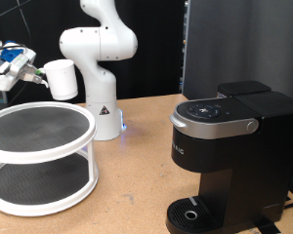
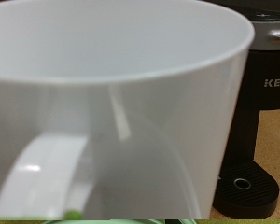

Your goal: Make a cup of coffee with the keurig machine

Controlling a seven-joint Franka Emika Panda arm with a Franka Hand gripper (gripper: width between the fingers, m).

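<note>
Over a tan wooden table (image 1: 137,175) backed by black curtains, the hand (image 1: 27,74) grips the cup (image 1: 61,78) aloft above a white two-tier shelf (image 1: 39,156), seemingly by its handle. The keurig machine (image 1: 230,156) stands well apart, lid closed.

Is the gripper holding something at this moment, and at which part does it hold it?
The gripper holds the cup in the air at the exterior view's left. It seems to grip the side with the handle, but the exact contact is hidden.
</note>
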